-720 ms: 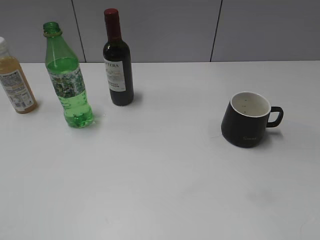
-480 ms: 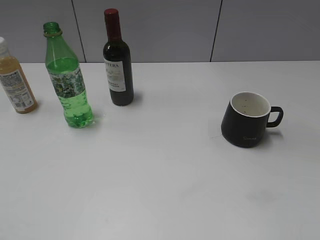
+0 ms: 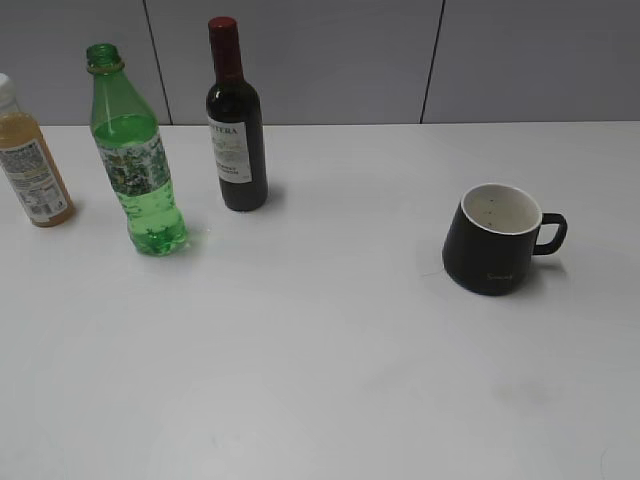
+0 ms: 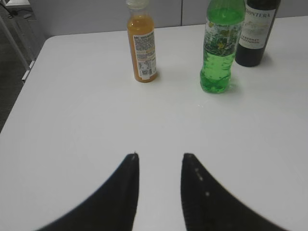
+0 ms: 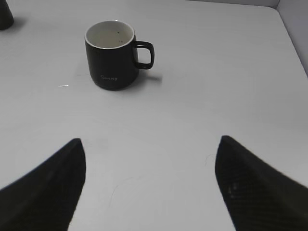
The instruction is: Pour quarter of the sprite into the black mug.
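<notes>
With the sprite [image 3: 134, 160] upright far left between juice [image 3: 31, 160] and wine [image 3: 234, 125], well apart from the mug [image 3: 494, 240], the slightly parted left gripper [image 4: 160, 158] should widen and grasp mid-label squarely; the right gripper [image 5: 150, 142] gapes wide.

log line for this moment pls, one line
phase: pre-grasp | left gripper: open, empty, facing sprite | right gripper: open, empty, facing black mug | sprite: upright, uncapped | mug: upright
</notes>
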Available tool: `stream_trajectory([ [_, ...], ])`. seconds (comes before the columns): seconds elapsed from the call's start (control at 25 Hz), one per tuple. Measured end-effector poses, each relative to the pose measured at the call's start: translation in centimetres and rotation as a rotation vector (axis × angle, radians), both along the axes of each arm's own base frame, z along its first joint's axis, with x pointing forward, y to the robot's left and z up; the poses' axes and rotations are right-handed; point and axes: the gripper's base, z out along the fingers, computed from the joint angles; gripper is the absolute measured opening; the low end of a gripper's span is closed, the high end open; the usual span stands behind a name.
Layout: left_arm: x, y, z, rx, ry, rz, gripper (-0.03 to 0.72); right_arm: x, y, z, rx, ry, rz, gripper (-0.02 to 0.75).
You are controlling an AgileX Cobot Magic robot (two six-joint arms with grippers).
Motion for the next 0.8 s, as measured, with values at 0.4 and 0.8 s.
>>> stream_trajectory([
  [0.4, 0.0, 0.0, 0.0, 0.000, 0.000, 0.000, 0.237, 1.2, 0.1, 0.2, -0.017, 0.061, -0.003, 0.616],
  [0.8, 0.0, 0.0, 0.0, 0.000, 0.000, 0.000, 0.237, 2.5, 0.4, 2.0, -0.027, -0.072, 0.017, 0.607],
])
